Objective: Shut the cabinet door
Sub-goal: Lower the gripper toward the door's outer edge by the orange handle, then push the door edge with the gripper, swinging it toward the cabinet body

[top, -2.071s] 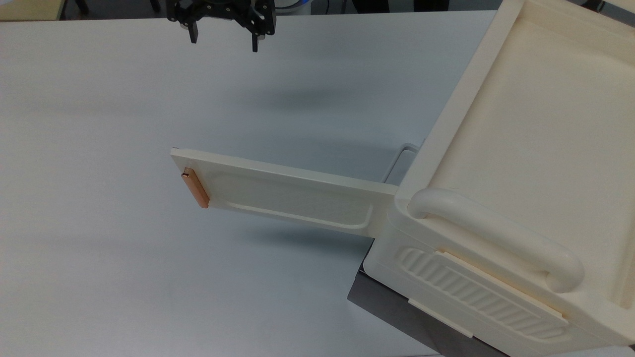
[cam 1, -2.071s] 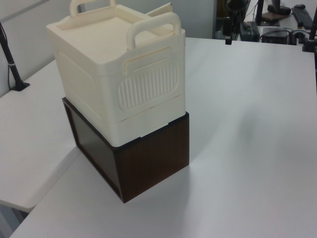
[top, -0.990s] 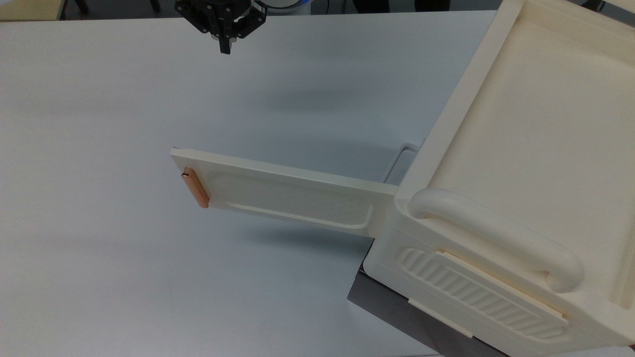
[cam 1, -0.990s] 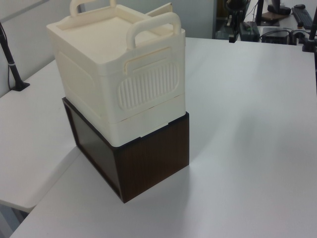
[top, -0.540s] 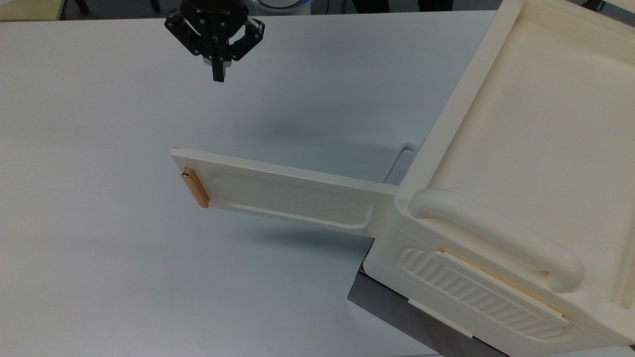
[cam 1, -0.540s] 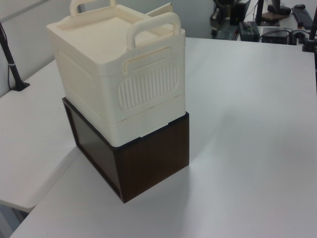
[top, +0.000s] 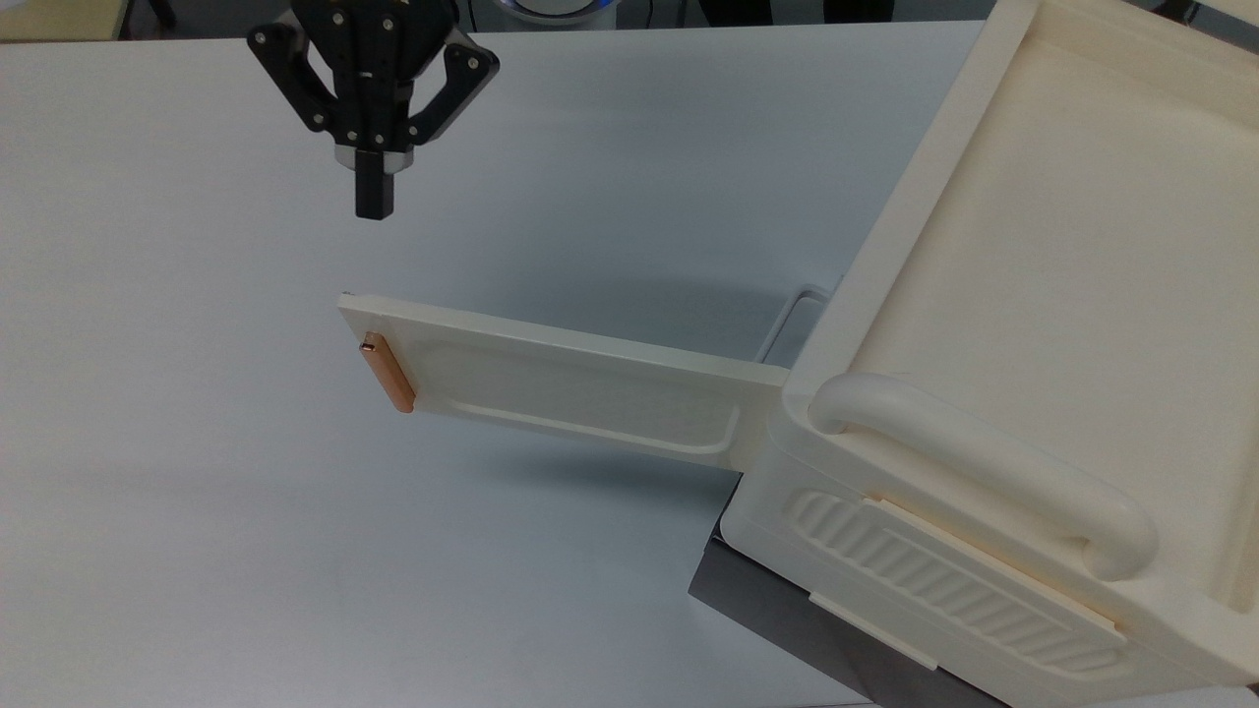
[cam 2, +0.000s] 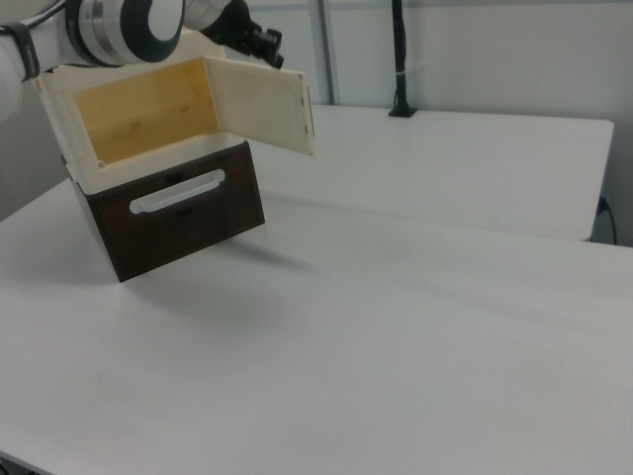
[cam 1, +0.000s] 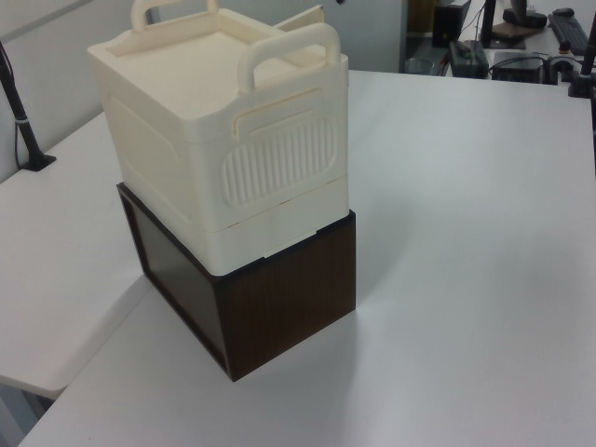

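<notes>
Cream plastic cabinet door (top: 561, 379) stands swung wide open from the cabinet (top: 1033, 324), its copper-orange bar handle (top: 386, 373) at the free end, far from the hinge. Pincer (top: 374, 202) hovers above the white counter (top: 197, 492), near the door's free edge on its inner side and not touching it, fingers pressed together and holding nothing. Judgement: the step is the approach. To close well, pass around the free end to the outer, handle face, then push there along the hinge arc, gently so the cabinet does not slide on the dark wooden drawer unit (cam 2: 178, 213) beneath. In the right view the pincer (cam 2: 265, 45) is in full view above the door's top edge; the hinge is hard to make out.
</notes>
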Controlling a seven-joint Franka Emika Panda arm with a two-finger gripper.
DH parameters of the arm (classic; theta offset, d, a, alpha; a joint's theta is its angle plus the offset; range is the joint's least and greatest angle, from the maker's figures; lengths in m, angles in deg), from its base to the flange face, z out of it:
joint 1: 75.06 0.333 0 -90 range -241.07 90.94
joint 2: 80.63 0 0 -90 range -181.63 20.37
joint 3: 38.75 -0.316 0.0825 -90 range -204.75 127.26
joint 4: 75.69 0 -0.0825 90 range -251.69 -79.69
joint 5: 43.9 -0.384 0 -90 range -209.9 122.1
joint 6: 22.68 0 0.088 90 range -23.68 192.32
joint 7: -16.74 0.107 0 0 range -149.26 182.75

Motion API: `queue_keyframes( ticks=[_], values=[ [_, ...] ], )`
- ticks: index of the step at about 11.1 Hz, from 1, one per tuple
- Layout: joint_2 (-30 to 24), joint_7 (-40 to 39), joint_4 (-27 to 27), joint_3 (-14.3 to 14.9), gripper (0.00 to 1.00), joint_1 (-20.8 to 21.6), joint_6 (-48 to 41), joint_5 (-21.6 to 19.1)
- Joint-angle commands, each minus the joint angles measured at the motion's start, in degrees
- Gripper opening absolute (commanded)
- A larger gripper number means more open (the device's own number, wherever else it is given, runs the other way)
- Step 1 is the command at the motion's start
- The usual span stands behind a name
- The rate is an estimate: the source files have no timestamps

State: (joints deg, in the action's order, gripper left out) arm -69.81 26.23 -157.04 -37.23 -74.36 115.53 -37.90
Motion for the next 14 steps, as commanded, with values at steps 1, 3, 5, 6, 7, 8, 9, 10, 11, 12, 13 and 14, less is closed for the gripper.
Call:
queue_keyframes(
  ticks=[1,3,5,6,7,8,9,10,11,12,13,14],
  values=[
    [3.14,1.77,0.92,0.5,0.0,-0.61,11.17,1.38],
    [5.43,1.5,0.92,1.12,0.0,-1.14,18.38,1.47],
    [6.67,1.33,0.92,1.03,0.0,-1.58,19.65,1.91],
    [6.67,1.33,0.84,1.03,0.0,-1.58,19.56,1.82],
    [6.67,1.24,0.66,1.03,0.0,-1.58,19.21,1.82],
    [6.5,1.24,0.57,0.95,0.0,-1.49,18.77,1.64],
    [6.32,1.24,0.31,0.86,0.0,-1.4,17.81,1.29],
    [6.06,0.89,0.31,0.77,0.0,-1.4,14.58,1.12],
    [5.88,-0.16,0.39,0.42,0.0,-1.4,12.11,0.85],
    [5.62,-0.78,0.31,0.24,0.0,-1.32,10.7,0.42],
    [5.53,-0.96,0.31,0.15,0.0,-1.14,9.64,0.32],
    [5.27,-0.96,0.31,0.07,0.0,-1.14,8.32,0.32]
  ],
)
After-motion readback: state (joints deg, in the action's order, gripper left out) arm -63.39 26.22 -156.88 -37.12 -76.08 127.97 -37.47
